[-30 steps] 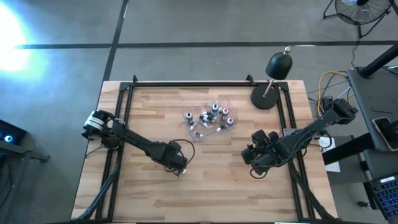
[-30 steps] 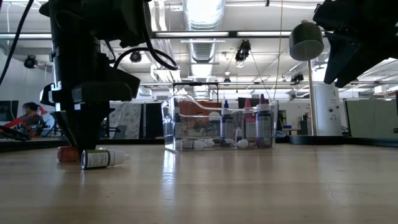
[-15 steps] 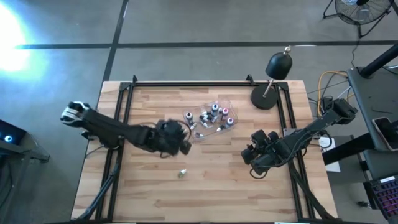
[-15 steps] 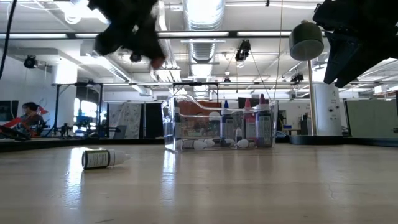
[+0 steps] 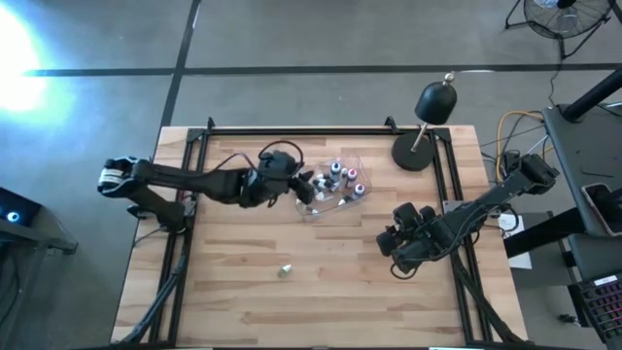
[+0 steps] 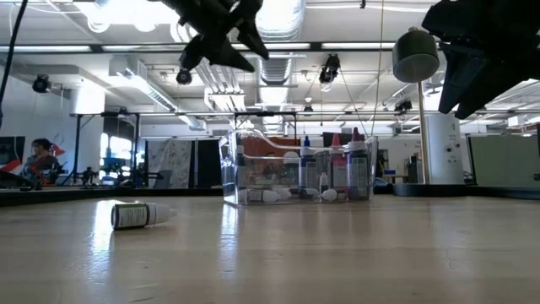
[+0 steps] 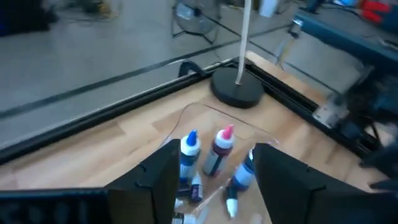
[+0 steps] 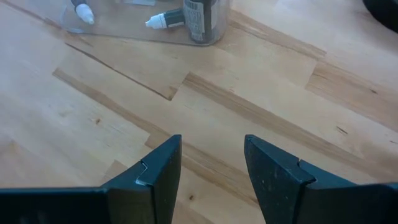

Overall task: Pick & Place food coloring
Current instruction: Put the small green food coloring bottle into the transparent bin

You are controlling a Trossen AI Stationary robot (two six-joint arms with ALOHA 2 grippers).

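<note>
A clear plastic tub [image 5: 358, 163] at the table's far middle holds several food coloring bottles [image 7: 219, 148] with blue, pink and white caps, some upright, some lying. My left gripper [image 7: 211, 180] hangs open above the tub's left part [image 6: 224, 38], nothing between its fingers. One white-capped bottle [image 5: 285, 270] lies on its side on the wood nearer the front [image 6: 139, 215]. My right gripper [image 8: 211, 168] stands open over bare wood at the table's right [image 5: 397, 251], apart from the tub [image 8: 112, 28].
A black desk lamp [image 5: 413, 153] stands at the far right corner, its head [image 6: 415, 55] over the table. Black frame rails [image 5: 199, 146] run along the table's left, right and far edges. The near half is bare wood except for one lying bottle. A person [image 6: 38, 156] sits in the room behind.
My left gripper has risen from the table's near middle with a red bottle, swung toward the far edge over the tub, and now stands open with no bottle between its fingers. The white-capped bottle has stayed lying where it was.
</note>
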